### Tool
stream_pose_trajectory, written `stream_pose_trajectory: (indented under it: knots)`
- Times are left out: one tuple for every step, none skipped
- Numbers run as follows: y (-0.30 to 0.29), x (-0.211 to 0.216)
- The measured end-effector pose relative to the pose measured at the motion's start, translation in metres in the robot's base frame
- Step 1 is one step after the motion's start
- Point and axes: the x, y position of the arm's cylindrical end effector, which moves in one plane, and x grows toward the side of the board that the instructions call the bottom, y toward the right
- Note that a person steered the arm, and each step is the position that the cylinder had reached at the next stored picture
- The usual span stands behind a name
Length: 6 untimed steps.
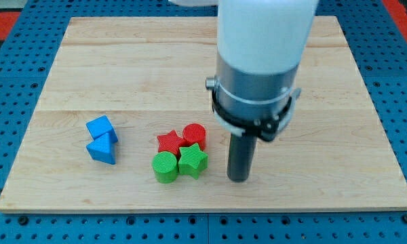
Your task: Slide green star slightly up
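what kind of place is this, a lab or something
Probably a robotics lab test bench: a wooden board lies on a blue pegboard surface, small coloured blocks such as the green star sit on it, and my tip rests just to the star's right.

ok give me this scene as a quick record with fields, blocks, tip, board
board: wooden board on a blue pegboard
my tip: at the view's right of the green star, apart from it
green star: touching the green cylinder on its left
red star: just above the green pair
red cylinder: above the green star
blue blocks: two, touching, at the view's left
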Motion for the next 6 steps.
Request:
stream_pose_trajectory:
  knots:
    - [-0.023, 0.011]
    - [-0.043, 0.006]
    - [-0.048, -0.016]
    - [-0.051, -0.033]
    - [-0.051, -0.034]
    - [-0.05, -0.034]
